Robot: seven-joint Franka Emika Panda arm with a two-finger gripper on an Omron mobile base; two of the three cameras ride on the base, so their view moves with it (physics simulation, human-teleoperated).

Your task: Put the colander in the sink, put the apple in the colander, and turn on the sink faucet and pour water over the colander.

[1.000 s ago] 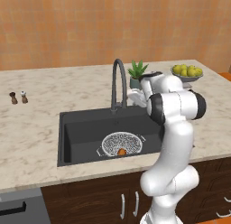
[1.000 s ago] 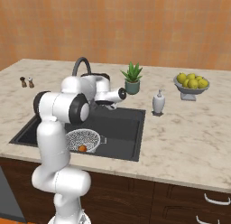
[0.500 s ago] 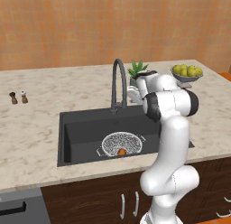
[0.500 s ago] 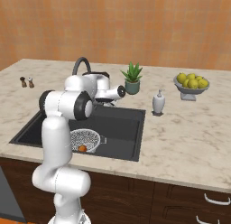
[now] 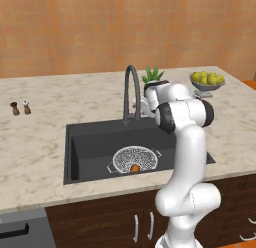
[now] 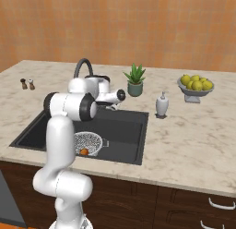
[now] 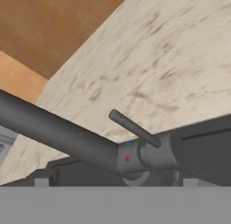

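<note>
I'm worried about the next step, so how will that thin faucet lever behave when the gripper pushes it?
The lever is a slim bare rod, so a fingertip could slide off it. It looks stiff and sits on the faucet base, so it will probably pivot rather than bend. The open gripper beside it should push gently.

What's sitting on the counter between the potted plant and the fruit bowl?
A small white dispenser bottle stands between the potted plant and the fruit bowl, seen in the right base view.

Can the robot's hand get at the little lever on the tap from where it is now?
Probably yes. The hand view looks straight at the sink faucet's small lever from close by, with nothing between them, and the gripper is open beside the tap base.
</note>
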